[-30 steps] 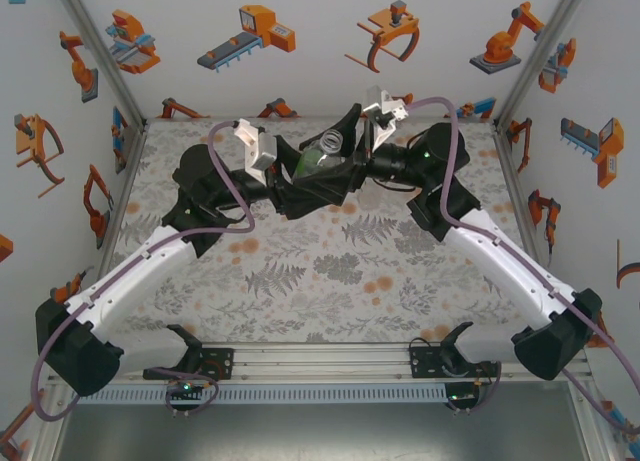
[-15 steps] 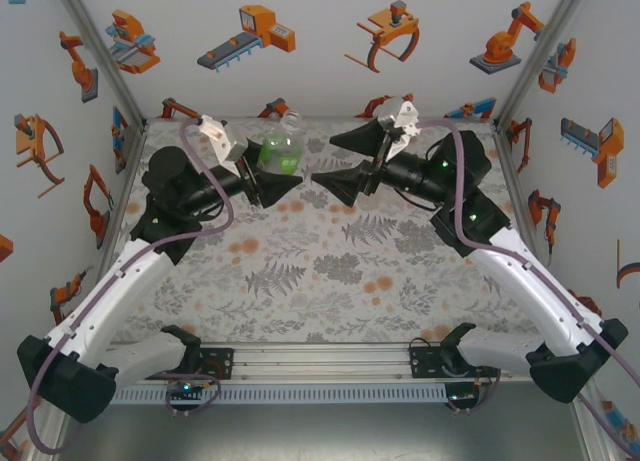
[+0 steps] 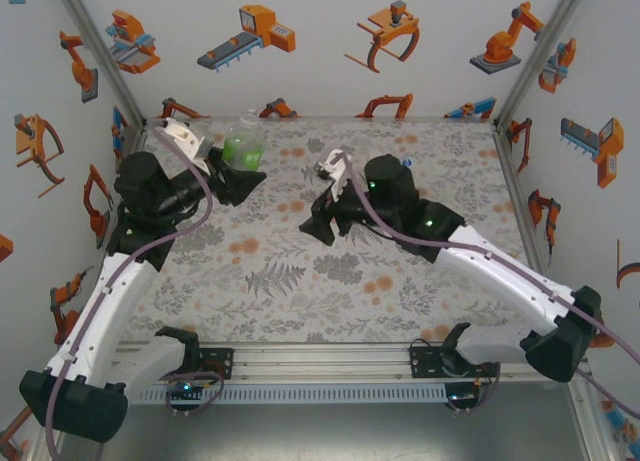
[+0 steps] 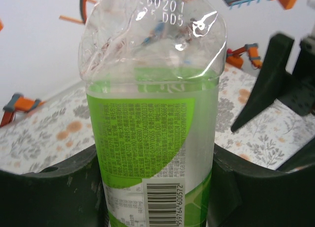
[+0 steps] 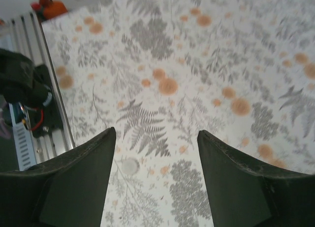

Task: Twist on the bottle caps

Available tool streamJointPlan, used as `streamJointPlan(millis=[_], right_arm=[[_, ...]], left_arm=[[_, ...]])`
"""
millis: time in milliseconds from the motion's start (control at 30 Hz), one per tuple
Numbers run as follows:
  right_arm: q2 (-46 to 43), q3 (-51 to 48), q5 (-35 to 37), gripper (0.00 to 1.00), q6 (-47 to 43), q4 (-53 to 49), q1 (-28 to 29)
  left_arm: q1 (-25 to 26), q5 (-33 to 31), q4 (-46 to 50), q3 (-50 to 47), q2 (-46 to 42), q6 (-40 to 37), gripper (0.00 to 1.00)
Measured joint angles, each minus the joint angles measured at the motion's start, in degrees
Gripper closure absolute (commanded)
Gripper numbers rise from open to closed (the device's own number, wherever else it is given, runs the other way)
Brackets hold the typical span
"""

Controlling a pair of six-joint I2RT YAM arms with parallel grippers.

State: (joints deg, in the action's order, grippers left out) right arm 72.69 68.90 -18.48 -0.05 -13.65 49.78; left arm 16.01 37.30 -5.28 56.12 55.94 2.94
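My left hand (image 3: 243, 177) was clenched on the bottle (image 3: 243, 146), the clear one with the white-and-green label (image 4: 147, 123). It was over the far left part of the table (image 3: 300, 291), close to the back wall (image 3: 300, 71). I gripped the bottle low on its body, and the rest stood up above my hand.

From my left wrist the bottle stood upright in the middle of the view. My two dark fingers (image 4: 49, 192) pressed against its sides at the height of the barcode (image 4: 165, 197). Green print covered the label above the barcode. Higher up, the bare plastic was dented and creased, with a stamped code near the top. The upper end ran out of that view, so I could not make out its mouth.

My right hand (image 3: 320, 226) was released, near the middle of the table, well apart from the bottle and tilted down toward the table. From my right wrist its two fingers stood wide apart with nothing between them. Through the gap I saw the table's print of grey ferns and orange blossoms. At the left of that view ran the aluminium rail (image 5: 51, 113) at the table's near edge.

Past the bottle, on the right of my left wrist's view, the dark fingers of my right hand showed above the table, touching nothing.
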Motion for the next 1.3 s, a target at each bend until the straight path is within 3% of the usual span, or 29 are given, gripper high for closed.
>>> streamJointPlan(millis=[267, 667, 1033, 1300], right_arm=[[10.3, -1.2, 7.8, 0.45, 3.7, -4.6, 6.6], [23.4, 0.3, 19.5, 0.50, 15.4, -13.5, 14.2], [33.0, 7.6, 22.5, 0.50, 16.6, -19.3, 19.5], [37.1, 9.4, 22.4, 0.50, 15.8, -21.4, 20.0]], left_arm=[[-3.7, -5.0, 3.7, -4.7, -1.2, -3.3, 1.00], [-4.2, -11.8, 7.6, -10.7, -1.4, -11.5, 1.00], [-4.2, -22.5, 7.9, -12.9, -1.8, -13.9, 0.98], [-4.6, -25.8, 7.9, -12.9, -2.0, -14.5, 0.98]])
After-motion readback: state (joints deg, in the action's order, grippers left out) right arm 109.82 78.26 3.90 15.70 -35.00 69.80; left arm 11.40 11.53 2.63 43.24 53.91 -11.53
